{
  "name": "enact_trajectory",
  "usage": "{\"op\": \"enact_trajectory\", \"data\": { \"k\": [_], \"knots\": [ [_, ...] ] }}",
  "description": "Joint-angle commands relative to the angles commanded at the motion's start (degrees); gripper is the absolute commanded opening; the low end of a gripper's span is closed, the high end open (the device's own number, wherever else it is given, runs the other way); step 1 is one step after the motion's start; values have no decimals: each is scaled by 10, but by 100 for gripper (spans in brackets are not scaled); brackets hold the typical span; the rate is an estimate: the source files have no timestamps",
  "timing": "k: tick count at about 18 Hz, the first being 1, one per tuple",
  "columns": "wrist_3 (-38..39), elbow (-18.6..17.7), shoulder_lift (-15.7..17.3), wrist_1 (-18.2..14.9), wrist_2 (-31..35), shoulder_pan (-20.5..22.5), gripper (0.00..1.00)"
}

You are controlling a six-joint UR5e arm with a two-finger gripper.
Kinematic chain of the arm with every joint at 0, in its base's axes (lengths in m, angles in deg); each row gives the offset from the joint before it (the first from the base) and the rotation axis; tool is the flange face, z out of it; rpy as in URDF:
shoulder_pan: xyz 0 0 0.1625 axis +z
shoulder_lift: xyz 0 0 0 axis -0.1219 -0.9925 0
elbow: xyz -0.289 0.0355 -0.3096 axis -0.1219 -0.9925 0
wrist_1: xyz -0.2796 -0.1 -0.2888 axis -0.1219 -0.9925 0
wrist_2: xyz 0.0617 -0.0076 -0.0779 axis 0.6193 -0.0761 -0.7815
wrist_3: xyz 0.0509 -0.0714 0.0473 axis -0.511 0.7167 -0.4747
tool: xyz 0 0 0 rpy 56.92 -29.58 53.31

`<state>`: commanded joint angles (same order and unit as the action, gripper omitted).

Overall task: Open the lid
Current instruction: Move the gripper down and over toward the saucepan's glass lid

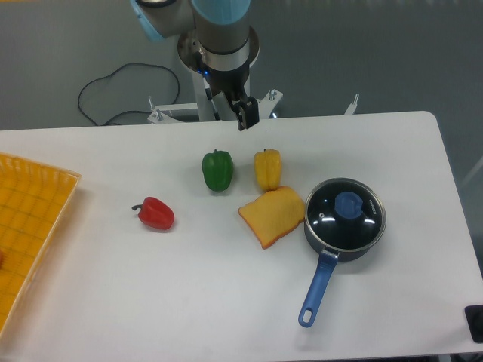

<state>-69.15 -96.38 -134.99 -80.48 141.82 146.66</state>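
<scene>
The lid [346,213] sits on the saucepan [338,240], hand [246,115] well apart.

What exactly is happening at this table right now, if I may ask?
The arm's end effector hangs near the table's far edge, holding nothing. The lid is on the saucepan at the right, untouched. Whether the end effector is open, I cannot tell.

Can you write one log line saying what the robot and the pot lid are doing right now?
gripper: over the table's far edge, holding nothing, not at pot | lid: on saucepan, closed | blue knob: untouched | step: approach not done
</scene>
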Motion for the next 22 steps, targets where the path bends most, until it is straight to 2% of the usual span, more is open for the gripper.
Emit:
{"op": "enact_trajectory", "data": {
  "k": [4,7,13,15,18,22],
  "knots": [
    [34,16,-23,2,-2,2,100],
    [34,17,-37,25,0,2,100],
    [26,19,-53,45,0,11,100],
    [6,19,-62,58,3,11,100],
    [-50,21,-74,62,45,11,100],
    [-67,24,-82,62,54,12,100]
  ]
}}
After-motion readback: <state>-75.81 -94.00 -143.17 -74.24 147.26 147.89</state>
